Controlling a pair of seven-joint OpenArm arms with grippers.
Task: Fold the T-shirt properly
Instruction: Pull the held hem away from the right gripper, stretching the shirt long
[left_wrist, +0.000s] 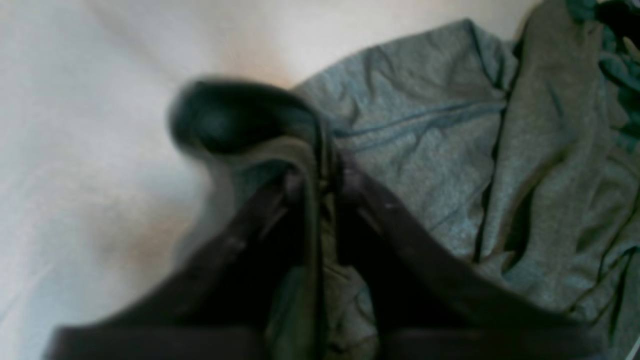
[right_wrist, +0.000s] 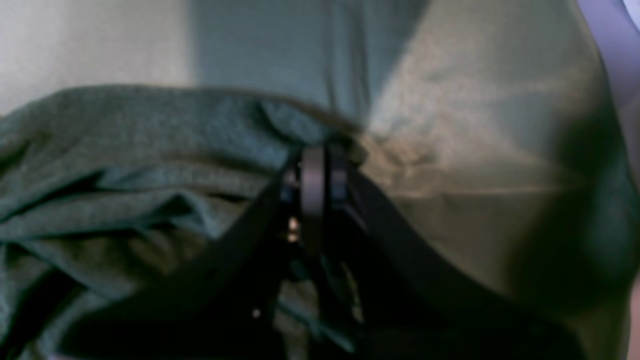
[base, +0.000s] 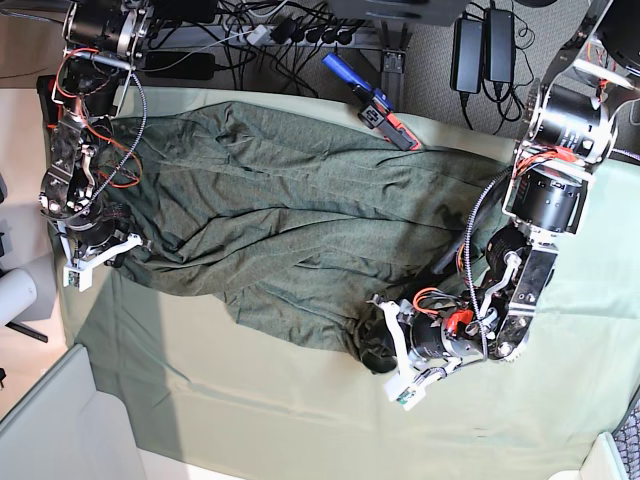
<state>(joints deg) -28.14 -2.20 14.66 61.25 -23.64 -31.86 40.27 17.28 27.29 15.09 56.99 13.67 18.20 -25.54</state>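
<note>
The dark olive-green T-shirt (base: 270, 220) lies spread and wrinkled across the pale mint table cloth (base: 250, 410). My left gripper (base: 380, 342), on the base view's right, is shut on a bunched edge of the shirt at its lower right. In the left wrist view the fingers (left_wrist: 320, 175) pinch a fold of the shirt (left_wrist: 425, 150). My right gripper (base: 122, 255), on the base view's left, is shut on the shirt's left edge. The right wrist view shows its tips (right_wrist: 315, 172) closed on the fabric (right_wrist: 150, 150).
Cables and a power strip (base: 300, 30) run along the table's far edge. A blue and red tool (base: 372, 98) lies there by the shirt. Two black power adapters (base: 482, 45) sit on the table. Bare cloth shows in front of the shirt.
</note>
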